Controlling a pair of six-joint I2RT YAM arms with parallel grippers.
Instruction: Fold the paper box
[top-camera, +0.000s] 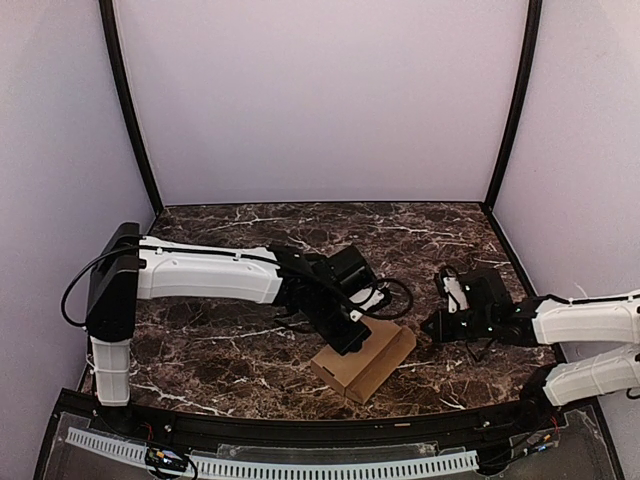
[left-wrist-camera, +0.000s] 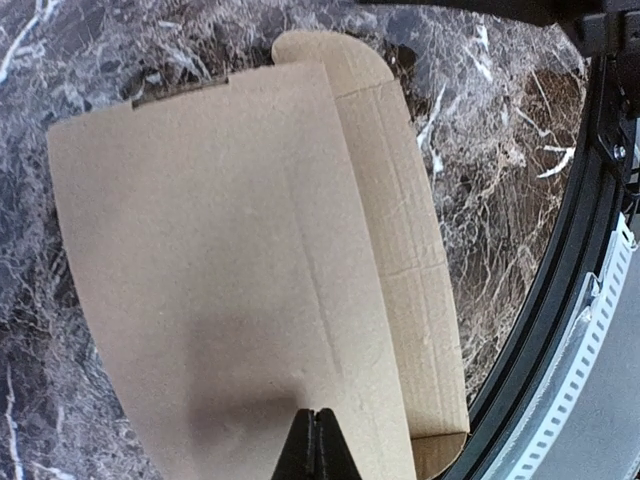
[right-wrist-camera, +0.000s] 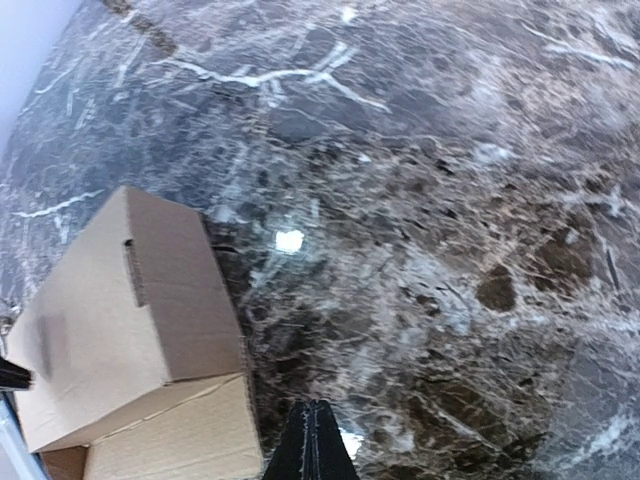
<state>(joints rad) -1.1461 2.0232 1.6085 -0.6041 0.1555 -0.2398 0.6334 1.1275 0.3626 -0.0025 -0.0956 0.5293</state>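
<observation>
The paper box (top-camera: 365, 358) is plain brown cardboard, formed into a carton lying on the marble table near its front edge. In the left wrist view its broad top panel (left-wrist-camera: 220, 270) fills the frame, with a rounded flap at the far end. My left gripper (top-camera: 352, 340) is shut, its tip (left-wrist-camera: 312, 425) resting on or just above that panel, holding nothing. My right gripper (top-camera: 430, 326) is shut and empty, just right of the box. In the right wrist view the box (right-wrist-camera: 130, 320) sits to the left of the closed tip (right-wrist-camera: 312, 418).
The dark marble table (top-camera: 250, 350) is bounded by a black rail (top-camera: 300, 425) along the front and lilac walls behind and at the sides. A white slotted strip (left-wrist-camera: 590, 340) runs beyond the rail.
</observation>
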